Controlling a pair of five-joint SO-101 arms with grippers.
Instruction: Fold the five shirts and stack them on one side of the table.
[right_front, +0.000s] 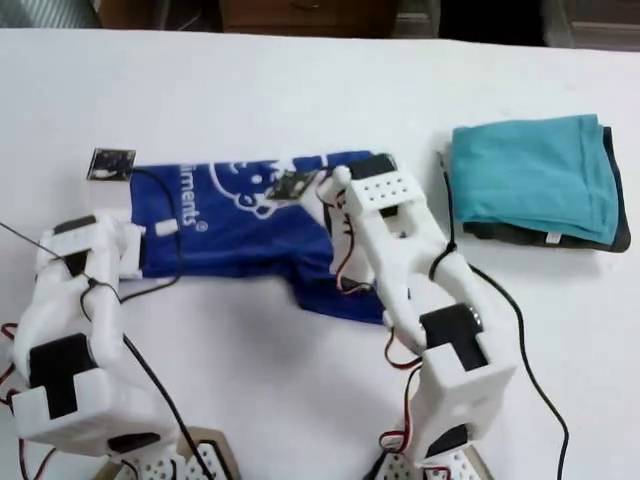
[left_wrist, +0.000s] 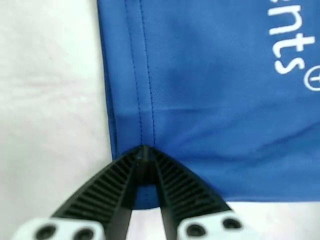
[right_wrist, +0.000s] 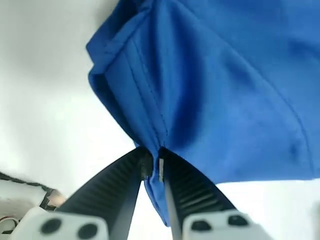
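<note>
A blue shirt (right_front: 240, 225) with white print lies partly folded on the white table, left of centre. My left gripper (right_front: 137, 243) is at the shirt's left edge and, in the left wrist view, my left gripper (left_wrist: 145, 151) is shut on the stitched hem of the blue shirt (left_wrist: 215, 100). My right gripper (right_front: 338, 220) is at the shirt's right side. In the right wrist view my right gripper (right_wrist: 152, 156) is shut on a bunched, folded edge of the blue shirt (right_wrist: 225, 90), which is lifted a little off the table.
A folded teal shirt (right_front: 535, 175) lies on a folded dark shirt (right_front: 615, 215) at the table's right side. The white table (right_front: 250, 90) is bare behind the blue shirt. Cables trail from both arms near the front edge.
</note>
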